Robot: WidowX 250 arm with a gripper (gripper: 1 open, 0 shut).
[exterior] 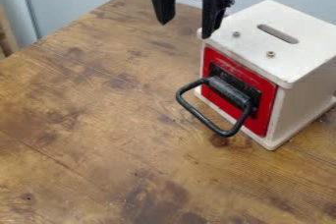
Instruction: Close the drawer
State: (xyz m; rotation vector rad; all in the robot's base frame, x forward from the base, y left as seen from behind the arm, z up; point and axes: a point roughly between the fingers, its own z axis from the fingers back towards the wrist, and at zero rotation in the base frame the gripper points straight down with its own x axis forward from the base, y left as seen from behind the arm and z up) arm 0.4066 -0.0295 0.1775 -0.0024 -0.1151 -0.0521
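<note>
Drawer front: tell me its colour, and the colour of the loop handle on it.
The drawer front is red; its loop handle is black. The single camera view shows both.

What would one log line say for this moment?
gripper: open, empty, above table beside box | drawer: red front flush with white box | loop handle: untouched

Surface point(92, 120) left and front of the casing point(296, 61) is open. Wire loop handle point(210, 110) juts out from the drawer point(250, 90) front, blocking low passes there.
</note>
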